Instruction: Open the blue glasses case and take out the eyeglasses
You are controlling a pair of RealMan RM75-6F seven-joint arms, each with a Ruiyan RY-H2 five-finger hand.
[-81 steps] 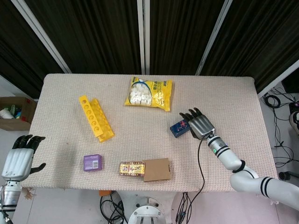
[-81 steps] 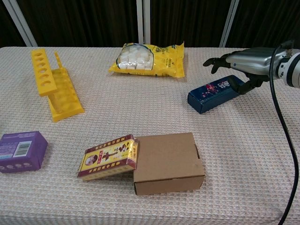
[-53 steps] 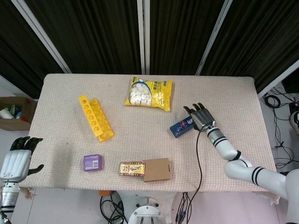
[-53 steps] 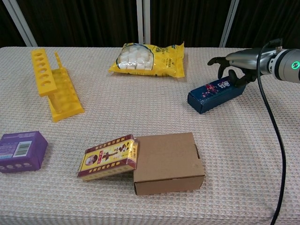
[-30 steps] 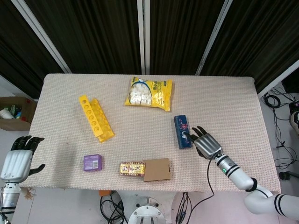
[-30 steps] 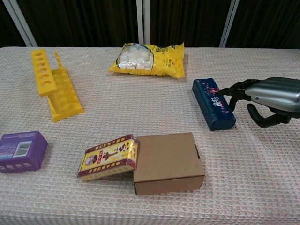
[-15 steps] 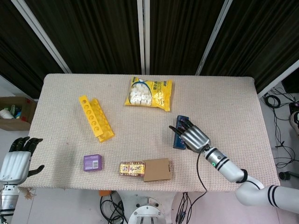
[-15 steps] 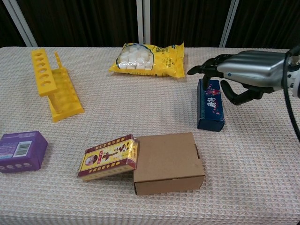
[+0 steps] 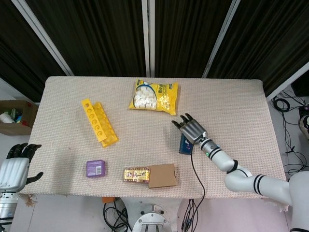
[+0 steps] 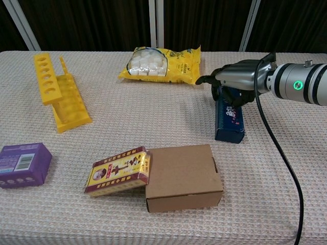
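One blue glasses case [image 10: 229, 118] lies shut beyond the cardboard box [image 10: 183, 176], looking stiff, light and likely slick; take its long edges. Right hand [image 10: 232, 78] closes around its far end. Left hand [image 9: 13, 168] idles open, well apart.

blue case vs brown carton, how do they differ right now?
The blue case is narrow, dark and printed; the brown carton is wider, plain cardboard. The case lies end-on to the chest camera with the right hand over its far end; the carton lies untouched near the front edge, a red-and-yellow box leaning on its left side. Both are closed and flat on the table.
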